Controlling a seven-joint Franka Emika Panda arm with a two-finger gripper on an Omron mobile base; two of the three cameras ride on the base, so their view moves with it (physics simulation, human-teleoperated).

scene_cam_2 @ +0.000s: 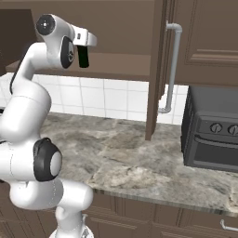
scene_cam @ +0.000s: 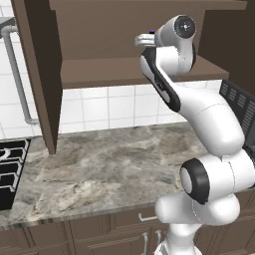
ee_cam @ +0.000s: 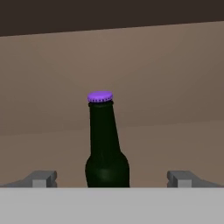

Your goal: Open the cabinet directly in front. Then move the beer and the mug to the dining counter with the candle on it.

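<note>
The cabinet (scene_cam: 99, 40) stands open: its left door (scene_cam: 40, 74) swings out over the stone counter (scene_cam: 99, 164) in the left base view, and in the right base view the other door (scene_cam_2: 155, 69) is edge-on with its long silver bar handle (scene_cam_2: 171, 69) beside it. The lower shelf (scene_cam_2: 121, 65) of the cabinet is bare wood where it shows.

The arm reaches up to that shelf, and the gripper (ee_cam: 112, 178) points into the cabinet. In the hand view its two fingertips (ee_cam: 41, 178) are spread wide, one at each side, with the beer (ee_cam: 106, 144) standing upright between them but farther in; nothing touches it (whether it sits near the shelf's front or back edge I cannot tell). The bottle is dark green-black with a purple cap (ee_cam: 100, 96), set on the shelf against the cabinet's brown back wall (ee_cam: 166, 74).

In the left base view a sliver of purple shows just past the arm's wrist, at the right part of the shelf.

Below, a dark appliance (scene_cam_2: 211, 135) sits on the counter at its right end, and a black grate (scene_cam: 10, 169) lies at the left end. White tiles (scene_cam: 109, 107) cover the wall behind.
</note>
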